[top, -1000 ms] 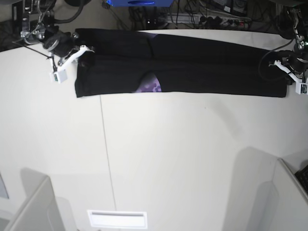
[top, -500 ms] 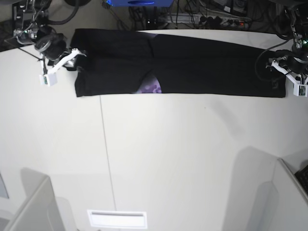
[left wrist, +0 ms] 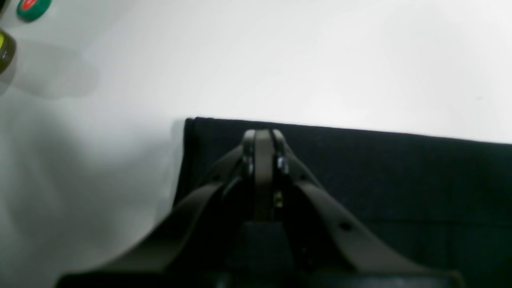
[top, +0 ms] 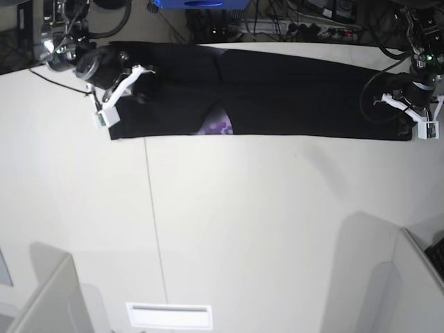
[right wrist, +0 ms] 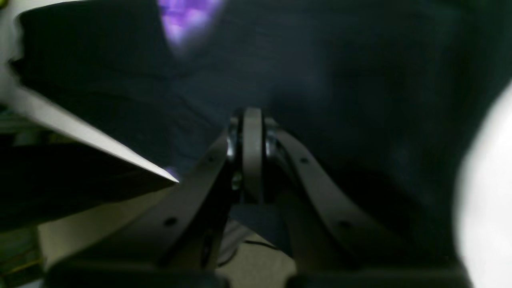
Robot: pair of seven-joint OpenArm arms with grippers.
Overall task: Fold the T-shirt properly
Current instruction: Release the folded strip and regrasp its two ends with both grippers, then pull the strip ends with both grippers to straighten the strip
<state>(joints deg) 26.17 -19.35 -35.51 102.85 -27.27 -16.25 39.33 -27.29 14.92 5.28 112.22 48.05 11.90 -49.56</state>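
Left wrist: my left pincer [left wrist: 263, 138] is closed at the T-shirt [left wrist: 400, 176] corner. Right wrist: right pincer [right wrist: 251, 120] closed over black cloth — a grip I can't confirm. Base: shirt lies as a long band on the desk [top: 243, 229]; next, I'd fold the ends together.

The T-shirt [top: 291, 97] was black, plain over nearly all its visible surface, with a small patch of purple and pale lilac print [top: 220, 126] showing at its near edge. The table [top: 263, 229] was off-white, crossed by one thin grey seam line. A white rectangular label [top: 168, 316] lay on the table's near part. In the left wrist view, a green round button [left wrist: 33, 7] with a red centre showed at the top corner.
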